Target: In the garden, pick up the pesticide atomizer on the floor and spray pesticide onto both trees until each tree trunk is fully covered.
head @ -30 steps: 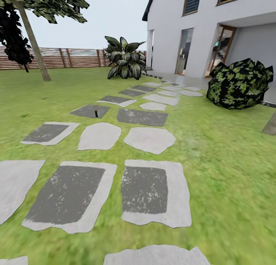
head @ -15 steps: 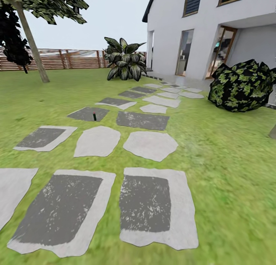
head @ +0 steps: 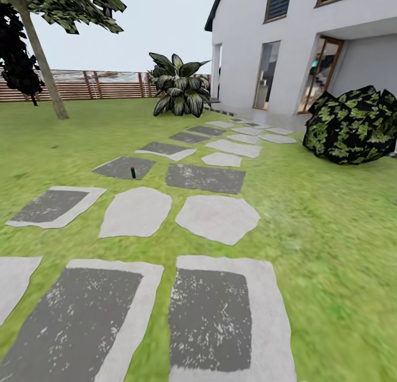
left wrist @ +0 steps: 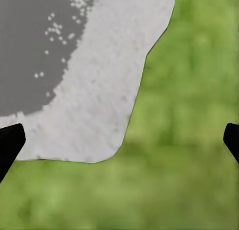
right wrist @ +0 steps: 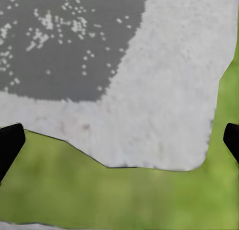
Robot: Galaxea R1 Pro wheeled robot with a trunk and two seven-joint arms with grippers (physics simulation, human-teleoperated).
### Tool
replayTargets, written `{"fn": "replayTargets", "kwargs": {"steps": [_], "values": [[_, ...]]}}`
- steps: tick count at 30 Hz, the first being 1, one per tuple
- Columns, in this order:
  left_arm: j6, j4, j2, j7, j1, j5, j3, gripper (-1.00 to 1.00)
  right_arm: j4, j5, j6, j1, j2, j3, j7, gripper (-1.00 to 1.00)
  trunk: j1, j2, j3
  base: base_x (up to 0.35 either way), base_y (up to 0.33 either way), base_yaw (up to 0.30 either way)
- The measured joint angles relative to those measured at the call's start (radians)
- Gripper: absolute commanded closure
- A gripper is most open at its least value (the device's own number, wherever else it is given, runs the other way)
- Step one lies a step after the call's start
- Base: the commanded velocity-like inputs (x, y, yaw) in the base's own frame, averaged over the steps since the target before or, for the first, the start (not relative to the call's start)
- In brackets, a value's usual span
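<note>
The pesticide atomizer (head: 133, 171), a small dark bottle with a red top, stands upright on a dark grey stepping stone (head: 118, 167) in the middle distance, left of centre. One tree (head: 60, 1) rises at the far left, and its leaning grey-brown tree trunk (head: 42, 64) meets the lawn in front of the fence. My left gripper (left wrist: 119, 140) is open over a pale stone's edge and grass, with its black fingertips (left wrist: 10, 142) far apart. Just as wide, my right gripper (right wrist: 119, 140) is open above another paving stone, with nothing between the fingers.
A path of grey stepping stones (head: 218, 218) runs across the lawn to the white house (head: 286, 45). A round dark bush (head: 353, 125) sits at the right. A broad-leaved striped plant (head: 179, 86) stands by the house corner. The brown slat fence (head: 110, 84) bounds the back.
The whole view has shifted as the camera moved forward along the path. The stones and the atomizer now look nearer and lower, and the trunk base at the right edge has left the picture.
</note>
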Motion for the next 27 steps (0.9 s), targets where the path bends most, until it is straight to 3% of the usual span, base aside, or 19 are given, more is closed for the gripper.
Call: {"fn": "replayTargets", "kwargs": {"steps": [27], "values": [[0.0, 0.0, 0.0, 0.0, 0.0, -0.001, -0.001, -1.0, -0.002, 0.0, -0.001, 0.0, -0.002, 0.0, 0.0, -1.0, 0.0, 0.0, 0.0, 0.34, 0.0, 0.0]]}}
